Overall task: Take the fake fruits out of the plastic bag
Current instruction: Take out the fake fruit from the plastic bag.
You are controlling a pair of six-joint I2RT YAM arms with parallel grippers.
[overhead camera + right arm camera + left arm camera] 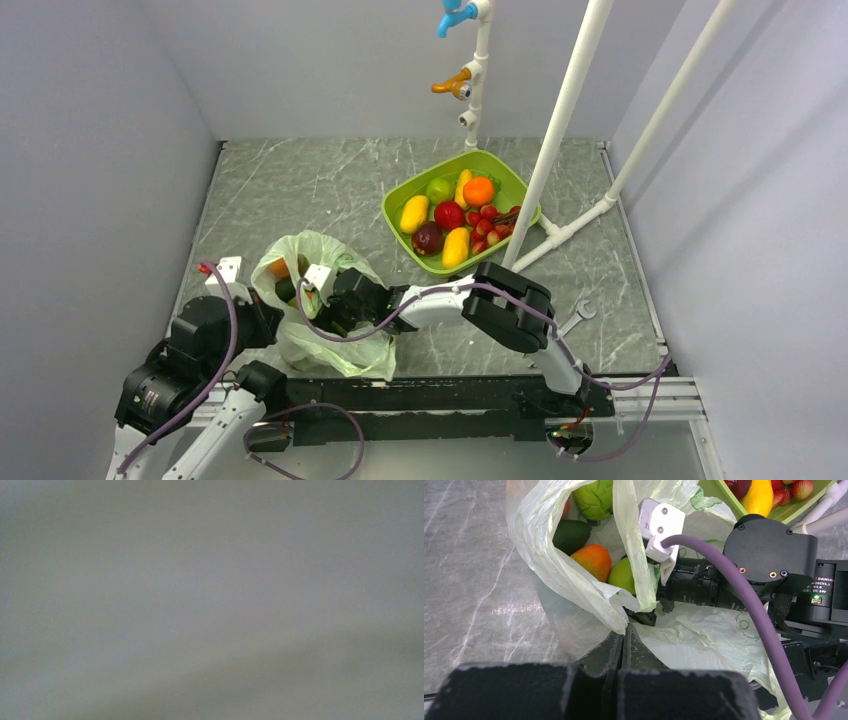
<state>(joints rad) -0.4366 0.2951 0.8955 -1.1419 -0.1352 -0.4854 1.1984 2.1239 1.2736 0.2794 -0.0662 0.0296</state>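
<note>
Left wrist view shows the plastic bag [574,600] lying on the bench [469,580] with its mouth gaping. The fake fruits [593,560] are heaped inside: a wrinkled green one, a dark avocado [570,535], an orange-red one and a smooth green fruit [623,575]. The left claw [624,639] is closed, its tips pinching the bag's near rim. The right claw [644,614] pokes into the mouth from the right. It is mostly hidden behind a strip of film, so I cannot tell whether it is open or closed, and its own camera gives only grey blur. That claw is much the nearer to the fruit. The smooth green fruit lies just beside its tip, ahead of it and deeper in the bag. The avocado lies farther in, its long axis roughly along the line of reach. The right arm's motor label [826,587] reads "DC 24V", with a partly cut brand beginning "DAMIA".
</note>
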